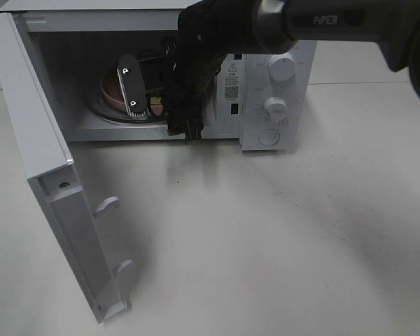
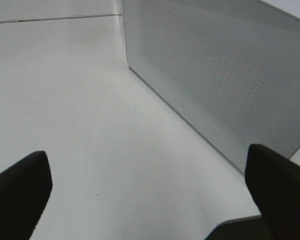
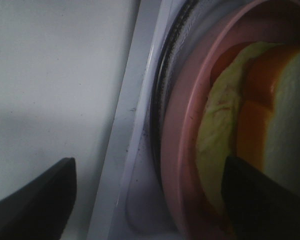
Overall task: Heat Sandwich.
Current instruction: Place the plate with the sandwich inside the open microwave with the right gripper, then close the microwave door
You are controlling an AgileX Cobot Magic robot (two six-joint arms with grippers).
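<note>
The white table (image 1: 280, 252) fills the lower part of the high view. The white microwave (image 1: 287, 105) stands at the upper centre, and its door (image 1: 35, 140) is open toward the lower left of the frame. The black right arm (image 1: 322, 21) comes from the upper right and reaches into the cavity. Inside, a pink plate (image 3: 177, 150) lies on the turntable, and the sandwich (image 3: 260, 100) lies on this plate. The right gripper (image 3: 147, 202) has its jaws wide apart with the plate rim between them; one finger covers part of the sandwich, and it grips nothing. The left gripper (image 2: 147, 195) is also spread wide and empty, above the table beside a white dotted panel (image 2: 215, 75).
</note>
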